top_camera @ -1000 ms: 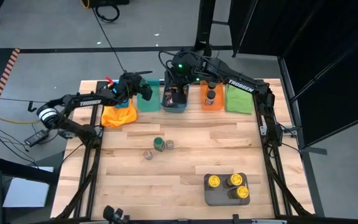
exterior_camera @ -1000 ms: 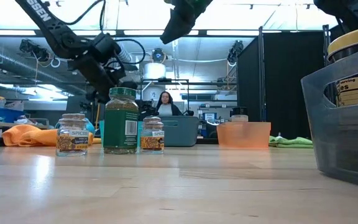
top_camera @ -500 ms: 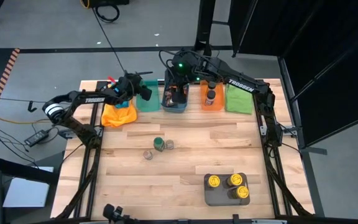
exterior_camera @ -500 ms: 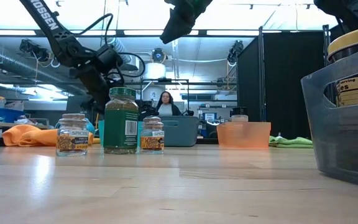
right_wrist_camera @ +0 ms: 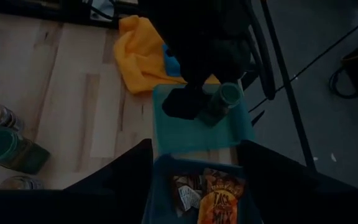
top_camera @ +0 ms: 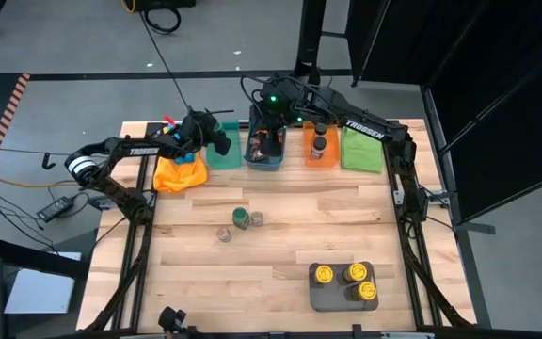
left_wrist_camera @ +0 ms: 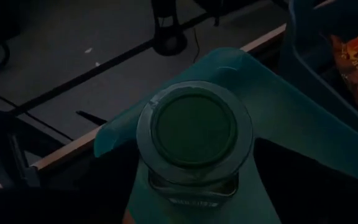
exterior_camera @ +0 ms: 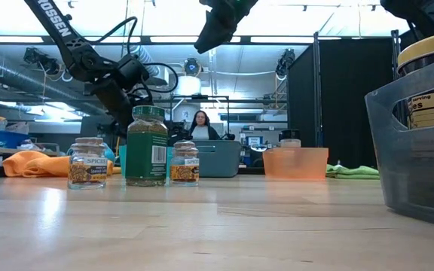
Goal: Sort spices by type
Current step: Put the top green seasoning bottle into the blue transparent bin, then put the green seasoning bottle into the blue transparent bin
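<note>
Just now, against a second ago, the left arm is seen swung slightly further in, and the left claw (top_camera: 216, 137) is hung directly over the teal bin (top_camera: 224, 157). Straight below the claw a green-lidded jar (left_wrist_camera: 194, 127) is seen inside that bin. Whether it is still pinched or already let go cannot be told, though the drop-off is judged to be all but done. Beside this claw, the right claw (top_camera: 269, 118) is held with its fingers spread and empty above the blue bin (top_camera: 264, 155), where foil packets (right_wrist_camera: 219, 199) are kept. Further along, two dark-lidded jars are stood in the orange bin (top_camera: 320, 158). Well away on the desk (top_camera: 280, 240), three jars (top_camera: 240, 218) are left unsorted, and three yellow-lidded jars (top_camera: 324, 274) are gathered on a grey tray (top_camera: 332, 299).
</note>
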Robot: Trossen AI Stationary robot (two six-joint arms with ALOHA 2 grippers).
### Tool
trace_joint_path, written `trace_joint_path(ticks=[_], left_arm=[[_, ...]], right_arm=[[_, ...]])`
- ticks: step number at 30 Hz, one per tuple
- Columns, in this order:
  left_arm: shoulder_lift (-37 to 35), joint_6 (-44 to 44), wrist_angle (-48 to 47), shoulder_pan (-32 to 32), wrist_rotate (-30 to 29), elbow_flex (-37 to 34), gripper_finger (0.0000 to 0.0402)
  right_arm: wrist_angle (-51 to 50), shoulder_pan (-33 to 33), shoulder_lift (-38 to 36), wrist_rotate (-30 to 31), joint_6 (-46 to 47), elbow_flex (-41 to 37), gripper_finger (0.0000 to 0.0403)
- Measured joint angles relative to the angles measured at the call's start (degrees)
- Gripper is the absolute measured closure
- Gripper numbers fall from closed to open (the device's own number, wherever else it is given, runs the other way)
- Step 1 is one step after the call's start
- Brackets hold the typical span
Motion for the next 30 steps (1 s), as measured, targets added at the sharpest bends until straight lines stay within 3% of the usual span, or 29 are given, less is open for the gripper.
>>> trace_joint_path(ticks=[7, 12, 16, 24, 27, 30], left_arm=[[-0.1, 1.8, -3.5, 0.0, -0.5, 3.5, 0.0048], [-0.1, 5.4, -12.1, -0.1, 1.3, 10.3, 0.0047], [-0.1, 9.3, -22.8, -0.2, 12.9, 18.2, 0.0046], [-1.9, 12.3, -38.5, -4.0, 42.4, 32.6, 0.0046], [-5.7, 13.2, -43.0, -7.4, 46.9, 34.6, 0.0046], [-10.7, 15.4, -48.3, -11.7, 45.2, 35.2, 0.0046]], right_arm=[[-0.1, 0.0, -2.1, 0.0, -0.4, -0.1, 0.0154], [-0.1, 0.0, -5.9, 0.1, -0.2, -0.1, 0.0156], [-0.4, 0.0, -9.8, 1.4, -0.1, -0.1, 0.0158], [-3.1, -0.1, -20.1, 6.2, 0.6, -0.1, 0.0156], [-3.7, -0.1, -24.5, 7.5, 2.5, 0.0, 0.0158], [-4.7, -0.1, -28.1, 7.5, 4.3, 0.0, 0.0157]])
